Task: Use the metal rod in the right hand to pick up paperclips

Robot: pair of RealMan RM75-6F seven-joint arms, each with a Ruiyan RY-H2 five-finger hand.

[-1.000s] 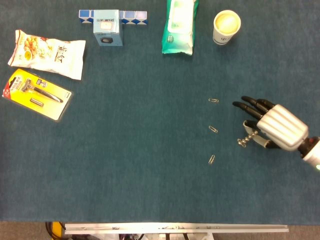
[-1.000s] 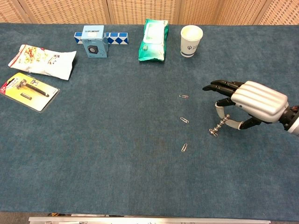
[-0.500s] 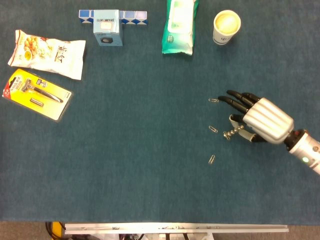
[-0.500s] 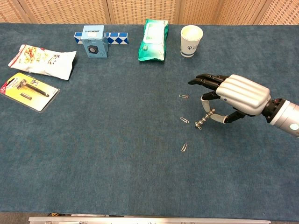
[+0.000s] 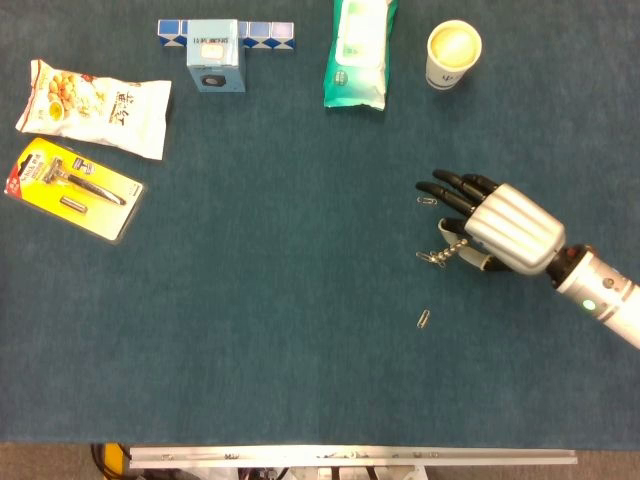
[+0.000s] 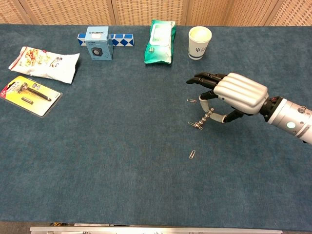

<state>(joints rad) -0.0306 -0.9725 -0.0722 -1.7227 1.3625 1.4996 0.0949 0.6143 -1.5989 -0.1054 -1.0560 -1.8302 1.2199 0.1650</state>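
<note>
My right hand (image 5: pixel 495 228) (image 6: pixel 233 93) holds a beaded metal rod (image 5: pixel 450 250) (image 6: pixel 205 118) that slants down and to the left from under the palm. The rod's tip touches the middle paperclip (image 5: pixel 427 258) (image 6: pixel 193 124) on the blue cloth. A second paperclip (image 5: pixel 426 201) (image 6: pixel 191 101) lies just beyond the fingertips. The third paperclip (image 5: pixel 423 319) (image 6: pixel 192 154) lies nearer the table's front, apart from the hand. My left hand is not in either view.
A paper cup (image 5: pixel 453 53) (image 6: pixel 200 36) and a green wipes pack (image 5: pixel 358 52) (image 6: pixel 159 34) stand at the back. Further left are a blue box (image 5: pixel 215 55), a snack bag (image 5: pixel 92 107) and a yellow razor pack (image 5: pixel 74 187).
My right hand has moved left and slightly away from me with the rod. The rod's tip has gone from well right of the middle paperclip to touching it.
</note>
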